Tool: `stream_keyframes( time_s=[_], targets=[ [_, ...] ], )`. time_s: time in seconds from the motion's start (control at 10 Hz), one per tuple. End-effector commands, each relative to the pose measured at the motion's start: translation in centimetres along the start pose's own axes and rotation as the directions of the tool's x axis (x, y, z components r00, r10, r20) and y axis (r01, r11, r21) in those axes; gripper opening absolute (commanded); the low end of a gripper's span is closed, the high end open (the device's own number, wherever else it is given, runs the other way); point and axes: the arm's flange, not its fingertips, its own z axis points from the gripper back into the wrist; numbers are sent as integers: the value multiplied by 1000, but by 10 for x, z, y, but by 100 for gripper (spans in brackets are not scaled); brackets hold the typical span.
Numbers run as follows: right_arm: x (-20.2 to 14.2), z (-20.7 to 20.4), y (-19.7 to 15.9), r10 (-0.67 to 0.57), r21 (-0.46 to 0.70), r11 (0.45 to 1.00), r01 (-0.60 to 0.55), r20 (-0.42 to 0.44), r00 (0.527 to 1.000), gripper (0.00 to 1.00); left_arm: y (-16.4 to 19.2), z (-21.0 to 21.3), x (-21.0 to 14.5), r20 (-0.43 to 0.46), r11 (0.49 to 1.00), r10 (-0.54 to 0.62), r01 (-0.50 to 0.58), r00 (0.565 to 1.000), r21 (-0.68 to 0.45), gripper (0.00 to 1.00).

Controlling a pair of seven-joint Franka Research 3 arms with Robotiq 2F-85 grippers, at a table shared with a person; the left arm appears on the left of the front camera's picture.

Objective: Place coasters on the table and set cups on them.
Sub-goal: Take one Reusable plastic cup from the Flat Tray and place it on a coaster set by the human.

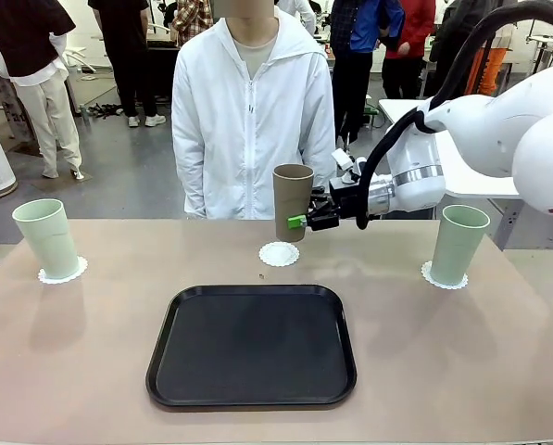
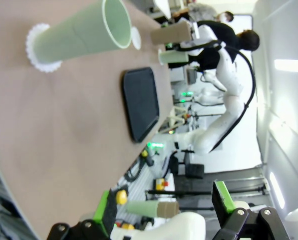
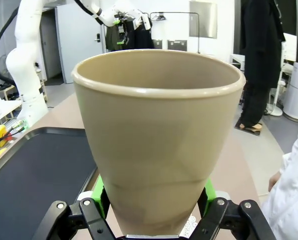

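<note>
While the right gripper clamps the brown cup upright, the empty coaster lies directly beneath it, so it's a straight drop!

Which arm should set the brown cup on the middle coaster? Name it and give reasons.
Right. The right gripper is shut on the brown cup, holding it upright just above the bare middle coaster. The left gripper is open, empty, beyond the table's left end.
</note>
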Motion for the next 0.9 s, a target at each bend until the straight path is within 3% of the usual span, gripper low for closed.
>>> stream_keyframes(
  time_s=[0.0,0.8],
  targets=[
    [-5,-1,-20,-3,55,998,2,8,1000,82,-2,0,-1,0,1000,5,-5,1000,5,100],
    [-37,-27,-33,-49,101,993,54,-54,997,82,-2,0,-1,0,1000,5,-5,1000,5,100]
  ],
)
